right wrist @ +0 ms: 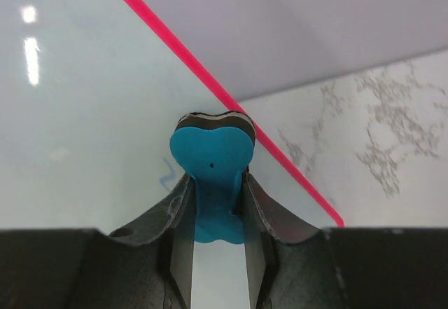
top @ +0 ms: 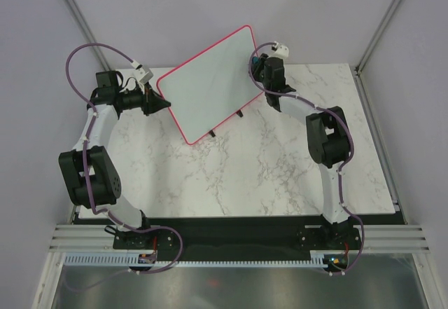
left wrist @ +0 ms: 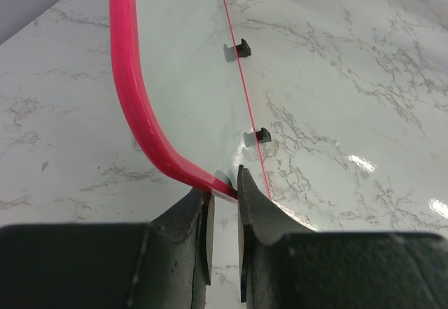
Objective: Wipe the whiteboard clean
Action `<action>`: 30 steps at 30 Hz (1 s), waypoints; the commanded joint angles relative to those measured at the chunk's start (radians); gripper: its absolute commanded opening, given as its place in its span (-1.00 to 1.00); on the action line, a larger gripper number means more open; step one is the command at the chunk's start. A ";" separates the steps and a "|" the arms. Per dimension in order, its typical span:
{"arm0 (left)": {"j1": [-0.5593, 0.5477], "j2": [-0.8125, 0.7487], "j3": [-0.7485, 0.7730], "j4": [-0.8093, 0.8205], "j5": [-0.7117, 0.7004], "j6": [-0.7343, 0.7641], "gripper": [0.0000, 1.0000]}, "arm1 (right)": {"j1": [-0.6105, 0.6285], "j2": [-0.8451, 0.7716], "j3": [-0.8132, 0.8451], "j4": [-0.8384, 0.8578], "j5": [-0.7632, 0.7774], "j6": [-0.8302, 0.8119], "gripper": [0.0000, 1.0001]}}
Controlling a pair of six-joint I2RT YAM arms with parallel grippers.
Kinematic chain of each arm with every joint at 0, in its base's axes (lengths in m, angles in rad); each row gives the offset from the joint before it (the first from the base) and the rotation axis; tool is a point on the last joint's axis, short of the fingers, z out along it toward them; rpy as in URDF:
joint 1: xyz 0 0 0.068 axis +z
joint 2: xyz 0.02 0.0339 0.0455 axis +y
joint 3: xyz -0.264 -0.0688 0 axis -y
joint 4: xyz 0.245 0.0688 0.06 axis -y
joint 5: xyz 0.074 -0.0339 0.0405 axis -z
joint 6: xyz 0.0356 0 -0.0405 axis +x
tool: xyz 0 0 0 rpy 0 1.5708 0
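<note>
The whiteboard with its pink-red frame stands tilted on the marble table, its face nearly blank. My left gripper is shut on the board's left corner; in the left wrist view the pink frame runs in between my fingertips. My right gripper is at the board's far right edge, shut on a blue bone-shaped eraser that presses its felt against the board face. A faint blue mark shows just left of the eraser.
Two small black feet stick out under the board. The marble table spreads in front of the board. Grey walls and metal posts close in the back and sides.
</note>
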 commanded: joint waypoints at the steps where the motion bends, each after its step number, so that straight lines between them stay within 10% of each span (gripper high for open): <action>1: -0.001 -0.039 0.023 0.053 -0.036 0.131 -0.96 | 0.015 0.050 0.156 0.030 -0.045 -0.045 -1.00; 30: -0.001 -0.041 0.028 0.029 -0.025 0.151 -0.96 | 0.017 0.072 0.194 0.103 0.054 -0.055 -1.00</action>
